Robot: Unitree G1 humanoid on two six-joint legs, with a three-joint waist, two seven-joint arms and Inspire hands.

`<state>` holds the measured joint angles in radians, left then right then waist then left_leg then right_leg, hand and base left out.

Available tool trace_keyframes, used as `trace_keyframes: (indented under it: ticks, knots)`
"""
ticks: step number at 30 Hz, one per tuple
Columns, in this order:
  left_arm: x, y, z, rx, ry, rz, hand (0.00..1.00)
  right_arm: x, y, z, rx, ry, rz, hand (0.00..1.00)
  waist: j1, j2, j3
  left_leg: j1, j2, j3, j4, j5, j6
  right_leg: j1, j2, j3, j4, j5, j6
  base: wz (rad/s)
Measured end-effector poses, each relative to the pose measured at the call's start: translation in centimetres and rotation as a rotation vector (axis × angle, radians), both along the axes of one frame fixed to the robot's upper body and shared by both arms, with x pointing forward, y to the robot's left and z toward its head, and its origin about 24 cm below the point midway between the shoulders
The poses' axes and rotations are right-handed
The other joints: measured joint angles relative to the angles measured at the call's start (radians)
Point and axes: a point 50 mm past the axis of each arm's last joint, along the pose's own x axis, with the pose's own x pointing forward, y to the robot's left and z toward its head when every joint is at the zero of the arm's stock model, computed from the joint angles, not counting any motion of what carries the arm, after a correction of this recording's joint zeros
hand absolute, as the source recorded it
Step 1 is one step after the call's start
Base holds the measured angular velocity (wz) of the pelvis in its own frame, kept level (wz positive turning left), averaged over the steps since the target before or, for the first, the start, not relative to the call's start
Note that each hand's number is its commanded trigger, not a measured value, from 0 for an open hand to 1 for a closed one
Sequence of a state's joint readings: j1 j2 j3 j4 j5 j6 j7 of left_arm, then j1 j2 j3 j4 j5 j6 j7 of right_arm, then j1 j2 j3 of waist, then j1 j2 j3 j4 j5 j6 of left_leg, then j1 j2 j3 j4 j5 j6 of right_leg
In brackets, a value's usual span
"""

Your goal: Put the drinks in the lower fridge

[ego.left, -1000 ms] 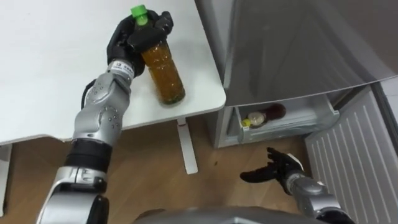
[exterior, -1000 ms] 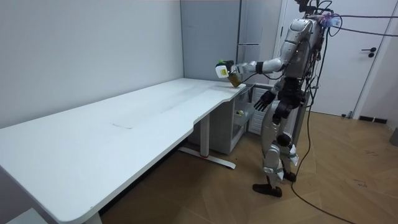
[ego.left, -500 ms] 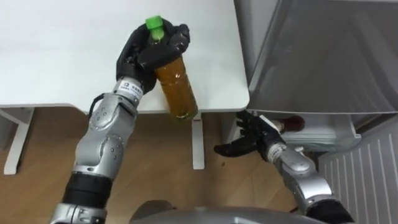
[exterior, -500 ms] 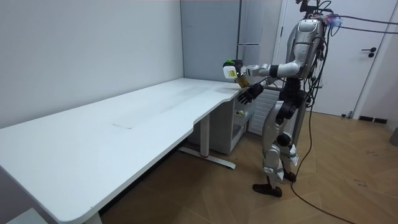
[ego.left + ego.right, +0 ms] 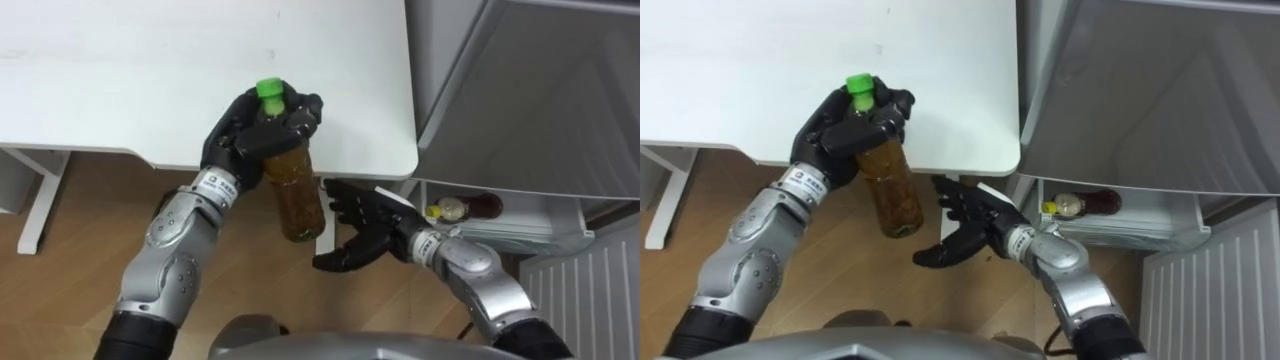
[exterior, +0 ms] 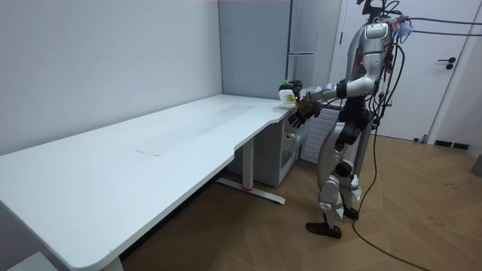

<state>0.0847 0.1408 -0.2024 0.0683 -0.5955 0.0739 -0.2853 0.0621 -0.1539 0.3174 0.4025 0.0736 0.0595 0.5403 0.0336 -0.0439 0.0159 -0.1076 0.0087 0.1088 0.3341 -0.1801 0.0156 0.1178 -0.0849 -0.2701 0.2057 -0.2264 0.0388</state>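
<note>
Long white table [image 6: 151,158] ran from near left to far right, on white legs [image 6: 246,167]. Plain pale grey wall [image 6: 98,60] stood behind it, far left. Light brown wood-plank floor [image 6: 422,226] spread across near right. Grey fridge [image 5: 520,90] stood just beside table's far right end. White door [image 6: 444,98] with dark handle [image 6: 449,63] stood shut, far right. Light was even, soft.

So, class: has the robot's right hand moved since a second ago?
Yes: the right hand rose from hip height toward the table corner, below the bottle.
</note>
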Motion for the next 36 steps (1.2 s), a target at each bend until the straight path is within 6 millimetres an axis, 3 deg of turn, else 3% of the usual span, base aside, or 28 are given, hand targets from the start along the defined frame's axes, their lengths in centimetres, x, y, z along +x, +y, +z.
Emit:
trace_keyframes:
  ticks: [8, 17, 29, 36]
  knots:
    - [-0.9, -1.6, -0.2, 0.005, -0.03, -0.207, 1.0, -0.7, 0.5, 0.2, 0.055, 0.045, 0.149, 0.0, 0.003, -0.02, 0.0099, -0.014, 0.001, -0.003, 0.01, -0.001, 0.002, -0.013, 0.0, -0.007, 0.004, 0.0, 0.0, 0.03]
    - [-1.6, -1.9, -0.6, 0.09, -0.034, -0.323, 1.0, -1.6, 0.4, 0.1, 0.127, 0.116, 0.233, 0.0, 0.002, -0.038, 0.0014, -0.029, 0.001, -0.001, 0.012, -0.002, 0.004, -0.034, -0.002, 0.0, 0.019, 0.0, 0.0, -0.01]
    - [-2.0, -2.6, -0.7, 0.101, -0.048, -0.385, 1.0, -2.3, 0.1, 0.1, 0.22, 0.177, 0.256, 0.0, 0.003, -0.038, 0.0023, -0.04, 0.002, -0.006, 0.027, -0.004, 0.006, -0.034, 0.0, 0.014, 0.023, 0.0, 0.0, 0.01]
    - [-2.5, -2.9, -1.2, 0.114, -0.029, -0.419, 1.0, -3.2, 0.5, -0.7, 0.331, 0.274, 0.17, 0.0, 0.002, -0.032, 0.006, -0.041, 0.002, -0.007, 0.028, -0.004, 0.009, -0.032, 0.001, 0.018, 0.023, 0.0, 0.0, 0.0]
